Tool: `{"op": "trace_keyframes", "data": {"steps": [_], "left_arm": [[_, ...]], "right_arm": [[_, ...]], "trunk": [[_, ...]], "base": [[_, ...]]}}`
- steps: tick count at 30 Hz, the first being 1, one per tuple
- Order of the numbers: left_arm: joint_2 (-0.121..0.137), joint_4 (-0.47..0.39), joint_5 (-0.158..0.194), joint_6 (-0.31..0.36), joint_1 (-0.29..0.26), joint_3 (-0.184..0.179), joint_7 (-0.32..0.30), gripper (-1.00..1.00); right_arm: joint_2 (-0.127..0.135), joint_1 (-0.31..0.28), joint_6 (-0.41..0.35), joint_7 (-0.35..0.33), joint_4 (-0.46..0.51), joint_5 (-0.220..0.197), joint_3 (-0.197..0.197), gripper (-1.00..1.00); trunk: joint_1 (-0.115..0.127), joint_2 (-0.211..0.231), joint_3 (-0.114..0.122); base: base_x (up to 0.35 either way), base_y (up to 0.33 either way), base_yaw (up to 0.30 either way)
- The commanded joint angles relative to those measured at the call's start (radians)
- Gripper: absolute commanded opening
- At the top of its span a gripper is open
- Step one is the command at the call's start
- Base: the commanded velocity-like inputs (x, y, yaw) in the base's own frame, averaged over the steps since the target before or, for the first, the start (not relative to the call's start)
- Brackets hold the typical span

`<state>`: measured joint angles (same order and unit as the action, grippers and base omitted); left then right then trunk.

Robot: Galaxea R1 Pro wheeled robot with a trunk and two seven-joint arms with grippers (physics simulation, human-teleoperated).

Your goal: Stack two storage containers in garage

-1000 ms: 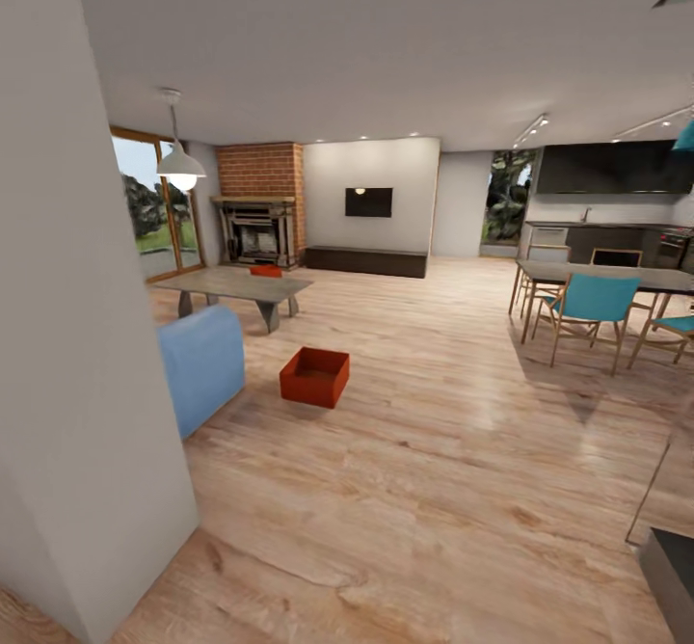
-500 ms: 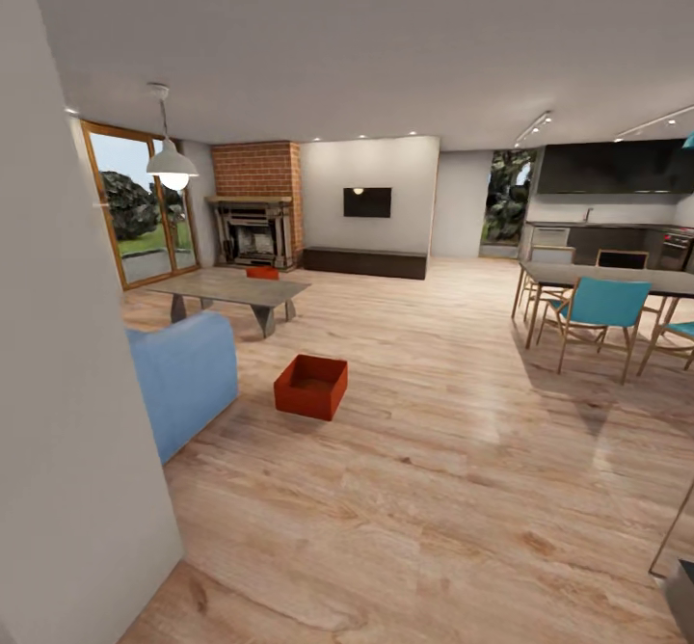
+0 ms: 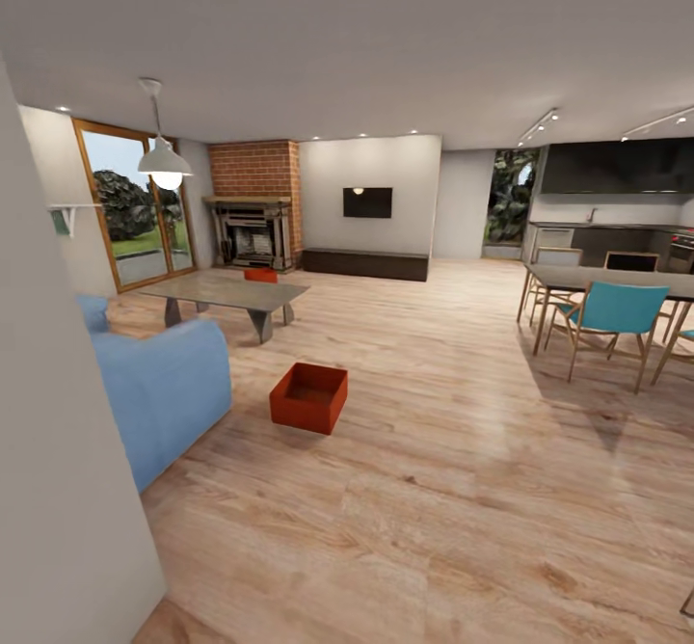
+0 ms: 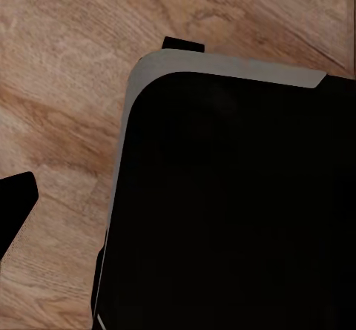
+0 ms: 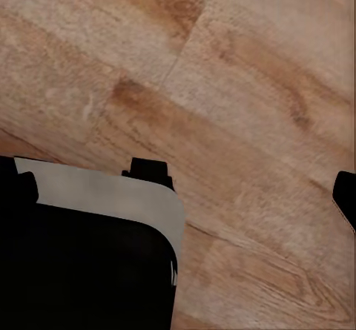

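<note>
The view has rolled forward past the white wall corner (image 3: 58, 451), opening up the living room; an open red-orange plastic bin (image 3: 308, 397) sits on the light wood-plank floor (image 3: 434, 490) just beside the blue sofa (image 3: 159, 389); beyond it, the second red-orange bin (image 3: 260, 275) is by the low grey table (image 3: 231, 292). Neither is lifted yet, so everything remains; whether either gripper is open, I cannot tell.

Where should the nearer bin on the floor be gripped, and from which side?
Probably from above, on the rim. The bin sits upright and open-topped on the wood floor, walls flaring slightly, one corner turned toward the camera. One gripper on each of two opposite walls looks safest; the sofa stands apart to its left.
</note>
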<state>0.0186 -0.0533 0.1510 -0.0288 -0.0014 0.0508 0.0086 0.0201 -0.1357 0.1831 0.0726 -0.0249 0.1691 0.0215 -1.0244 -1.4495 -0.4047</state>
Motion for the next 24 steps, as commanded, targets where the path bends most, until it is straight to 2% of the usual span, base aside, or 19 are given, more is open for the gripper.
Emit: {"op": "trace_keyframes", "data": {"steps": [1, 16, 24], "left_arm": [[0.0, 0.0, 0.004, -0.002, 0.0, 0.004, 0.001, 1.0], [0.0, 0.0, 0.004, -0.002, 0.0, 0.004, 0.001, 1.0], [0.0, 0.0, 0.004, 0.0, 0.0, 0.003, 0.001, 1.0]], "right_arm": [[0.0, -0.001, 0.004, 0.006, -0.003, 0.009, 0.002, 1.0], [0.0, -0.001, 0.004, 0.006, -0.003, 0.009, 0.002, 1.0], [0.0, -0.001, 0.004, 0.006, -0.003, 0.009, 0.002, 1.0]], "trunk": [[-0.001, 0.0, -0.001], [-0.001, 0.0, -0.001], [-0.001, 0.0, -0.001]], "base": [[0.323, 0.0, 0.0], [0.323, 0.002, 0.0], [0.321, 0.137, 0.0]]}}
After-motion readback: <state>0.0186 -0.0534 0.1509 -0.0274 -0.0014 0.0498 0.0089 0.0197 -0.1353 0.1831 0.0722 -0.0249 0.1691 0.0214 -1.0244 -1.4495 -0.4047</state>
